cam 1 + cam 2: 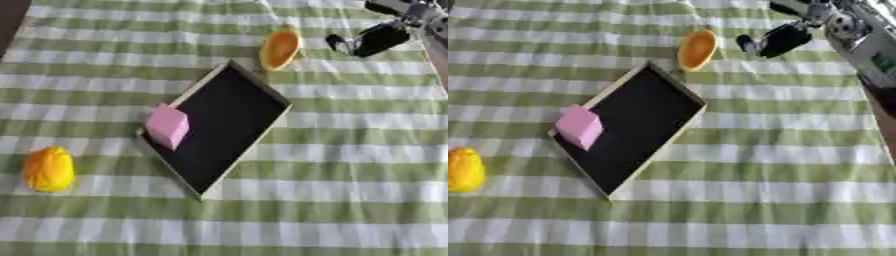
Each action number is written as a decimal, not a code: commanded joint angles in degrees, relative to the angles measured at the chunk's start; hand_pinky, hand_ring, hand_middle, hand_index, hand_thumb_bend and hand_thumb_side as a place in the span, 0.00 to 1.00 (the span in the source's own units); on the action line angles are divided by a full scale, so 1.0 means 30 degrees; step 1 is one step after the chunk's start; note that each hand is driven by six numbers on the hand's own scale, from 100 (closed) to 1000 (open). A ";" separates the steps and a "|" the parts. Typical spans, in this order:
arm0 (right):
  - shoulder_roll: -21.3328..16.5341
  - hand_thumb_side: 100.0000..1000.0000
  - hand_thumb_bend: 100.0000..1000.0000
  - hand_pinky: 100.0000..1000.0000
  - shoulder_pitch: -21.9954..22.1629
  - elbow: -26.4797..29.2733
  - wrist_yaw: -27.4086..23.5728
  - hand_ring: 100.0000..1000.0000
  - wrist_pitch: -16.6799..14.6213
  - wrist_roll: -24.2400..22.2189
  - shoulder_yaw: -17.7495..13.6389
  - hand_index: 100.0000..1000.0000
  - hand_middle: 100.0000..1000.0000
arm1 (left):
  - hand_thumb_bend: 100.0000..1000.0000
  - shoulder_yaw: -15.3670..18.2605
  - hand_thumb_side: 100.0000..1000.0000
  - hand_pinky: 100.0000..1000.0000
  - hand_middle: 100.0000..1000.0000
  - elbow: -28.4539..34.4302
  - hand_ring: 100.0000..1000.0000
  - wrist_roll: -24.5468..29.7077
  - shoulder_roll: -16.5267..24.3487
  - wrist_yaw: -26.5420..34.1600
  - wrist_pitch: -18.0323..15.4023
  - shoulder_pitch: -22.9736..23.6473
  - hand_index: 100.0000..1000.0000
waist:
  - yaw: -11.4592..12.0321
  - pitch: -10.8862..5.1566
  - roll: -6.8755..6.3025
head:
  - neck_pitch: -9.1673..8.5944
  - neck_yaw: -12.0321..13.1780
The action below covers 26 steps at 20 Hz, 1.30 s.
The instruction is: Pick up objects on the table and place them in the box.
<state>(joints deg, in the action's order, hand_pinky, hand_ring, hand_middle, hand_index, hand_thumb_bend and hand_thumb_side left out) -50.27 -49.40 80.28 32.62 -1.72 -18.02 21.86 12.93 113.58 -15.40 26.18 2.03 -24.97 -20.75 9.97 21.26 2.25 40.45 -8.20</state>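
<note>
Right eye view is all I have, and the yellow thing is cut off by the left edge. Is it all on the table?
Observer: Yes. The left eye view shows the whole yellow object. It is rounded and lies fully on the striped cloth.
Operator: What's to its left?
Observer: Only more striped cloth, out to the picture's left edge. Nothing else lies there.
Operator: Does the cloth run on at the far left?
Observer: No. At the far left corner the left eye view shows a dark strip where the cloth ends.
</note>
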 commanded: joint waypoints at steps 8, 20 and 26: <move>0.0002 0.48 0.00 0.94 -0.0877 -0.0648 0.0970 0.98 0.0134 0.0055 -0.0046 0.98 0.87 | 0.00 0.0045 0.40 0.61 0.68 0.0336 0.79 0.0194 0.0375 0.0176 -0.0048 -0.0439 0.84 | 0.0334 0.0062 0.0056 | -0.0875 -0.0247; 0.0200 0.60 0.34 0.94 -0.1284 -0.0781 0.2810 0.98 -0.0669 0.0019 0.0126 1.00 0.92 | 0.00 0.0011 0.40 0.61 0.68 0.0336 0.79 0.0279 0.0428 0.0226 -0.0057 -0.0550 0.84 | 0.0542 0.0294 0.0153 | -0.1565 -0.0478; 0.0022 0.63 0.40 0.95 -0.1156 -0.0033 0.4290 0.98 -0.1501 0.0453 0.0238 1.00 0.92 | 0.00 0.0021 0.40 0.61 0.68 0.0336 0.79 0.0304 0.0446 0.0248 -0.0012 -0.0560 0.84 | 0.0588 0.0357 0.0224 | -0.1503 -0.0487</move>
<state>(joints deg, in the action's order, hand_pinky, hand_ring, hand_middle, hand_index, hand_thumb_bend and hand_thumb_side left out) -48.17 -52.04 78.86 44.51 -5.72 -16.90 23.02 12.89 113.58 -14.68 26.18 2.54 -25.04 -21.79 11.69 23.38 3.04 36.48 -9.51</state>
